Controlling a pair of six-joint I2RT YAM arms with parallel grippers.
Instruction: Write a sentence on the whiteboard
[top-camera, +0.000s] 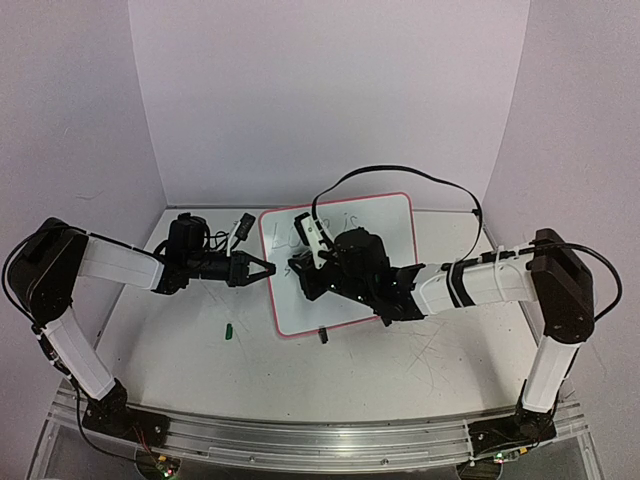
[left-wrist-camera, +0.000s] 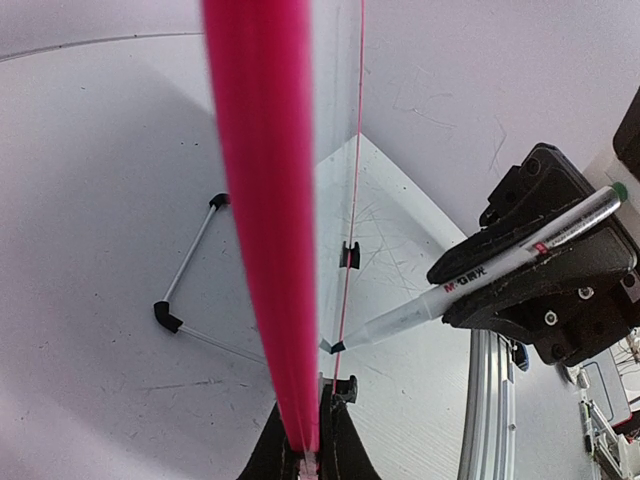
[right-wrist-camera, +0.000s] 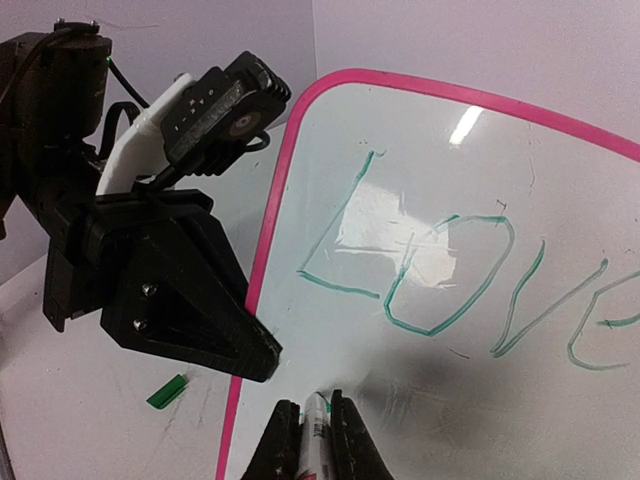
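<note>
Pink-red framing edged the whiteboard (top-camera: 395, 225), which sat at mid-table between the two arms, one black clip foot (top-camera: 323, 337) showing at its near edge. The left gripper (top-camera: 268, 270) had its jaws closed tight on the board's left edge; in the left wrist view the pink frame ran straight up from between the two dark fingers (left-wrist-camera: 340, 445). The right gripper (top-camera: 297, 266) reached across the board's face from the right, its jaws clamped on a white marker (left-wrist-camera: 400, 315) with a green end. The marker's tip met the board's surface close to the frame. Green handwriting (right-wrist-camera: 432, 332) stood on the board: in the right wrist view the letters "LOVE" ran across it in thin strokes, and from above a short "is" could be read further along the same line. A small green cap (top-camera: 229, 331) lay on the white table (top-camera: 300, 390), apart from the board, just off its near-left corner and below the left gripper.
</note>
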